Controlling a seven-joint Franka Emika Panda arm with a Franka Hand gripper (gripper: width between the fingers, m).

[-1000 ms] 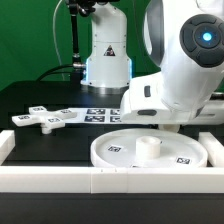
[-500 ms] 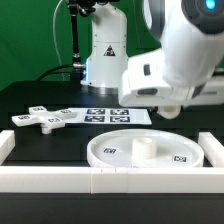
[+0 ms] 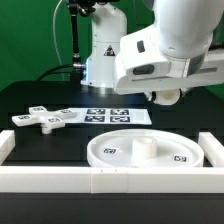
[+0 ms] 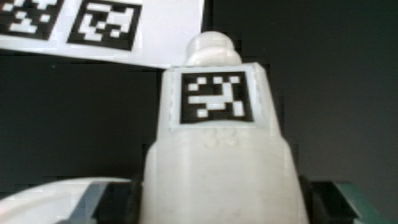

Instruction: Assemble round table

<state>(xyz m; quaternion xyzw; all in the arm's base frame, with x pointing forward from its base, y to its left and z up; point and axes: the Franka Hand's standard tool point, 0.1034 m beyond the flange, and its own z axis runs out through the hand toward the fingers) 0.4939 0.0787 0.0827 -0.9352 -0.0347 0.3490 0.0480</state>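
Observation:
In the wrist view my gripper [image 4: 217, 205] is shut on a white post [image 4: 217, 140]. The post carries a square tag and has a rounded tip, and the dark jaws press on both its sides. In the exterior view my gripper [image 3: 163, 96] hangs above the far right rim of the round disc [image 3: 115, 152]. The post shows just below the hand there. The disc lies flat with a short round hub [image 3: 146, 148] at its centre. The cross-shaped piece [image 3: 40, 119] lies on the table at the exterior view's left, apart from the gripper.
The marker board [image 3: 112, 115] lies flat behind the disc and also shows in the wrist view [image 4: 89, 30]. A long white border rail [image 3: 60, 178] runs along the front and up both sides. The robot's base [image 3: 105, 55] stands at the back.
The arm has risen from just above the disc. The disc and its hub have shifted slightly toward the exterior view's left; the cross-shaped piece has not moved.

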